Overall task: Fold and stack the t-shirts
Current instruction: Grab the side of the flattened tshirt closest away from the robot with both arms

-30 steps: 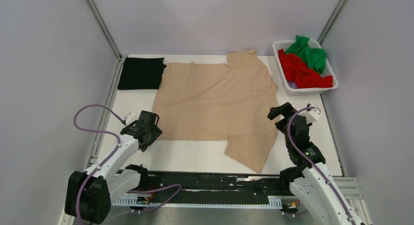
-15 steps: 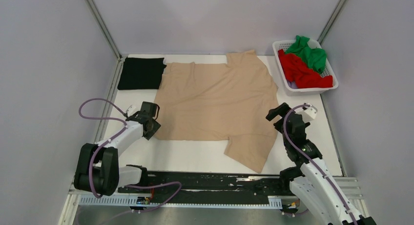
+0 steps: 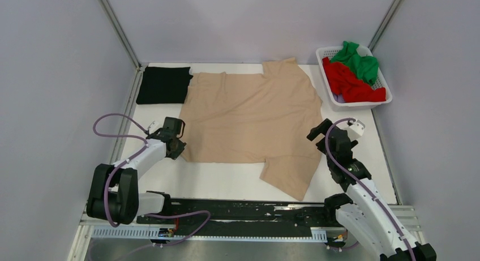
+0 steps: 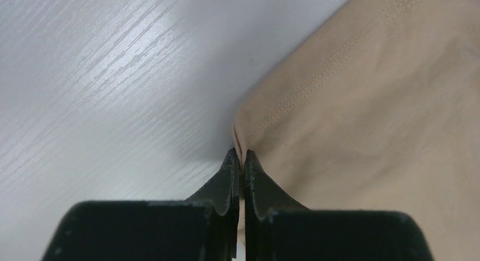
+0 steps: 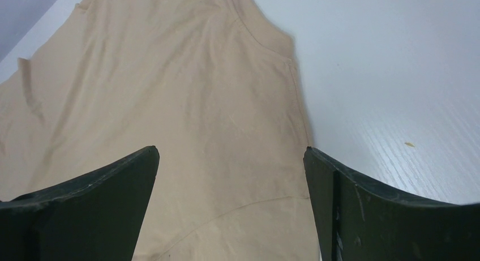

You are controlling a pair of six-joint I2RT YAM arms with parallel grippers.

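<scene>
The beige t-shirt (image 3: 249, 116) lies spread flat across the middle of the white table. My left gripper (image 3: 176, 149) is at its near left corner. In the left wrist view the left gripper (image 4: 241, 154) is shut on the stitched hem corner of the beige cloth (image 4: 368, 102). My right gripper (image 3: 317, 132) hovers open over the shirt's right side by the near sleeve. The right wrist view shows the right gripper (image 5: 231, 150) wide apart over the beige cloth (image 5: 170, 91), holding nothing. A folded black t-shirt (image 3: 164, 84) lies at the back left.
A white slatted basket (image 3: 356, 104) at the back right holds a red t-shirt (image 3: 348, 82) and a green t-shirt (image 3: 359, 63). Bare table (image 3: 226, 182) runs along the near edge, and a strip of bare table (image 5: 396, 74) lies right of the shirt. Walls enclose three sides.
My left gripper moved in to the beige shirt's near left corner and closed on the hem. The right gripper turned slightly and stayed open.
</scene>
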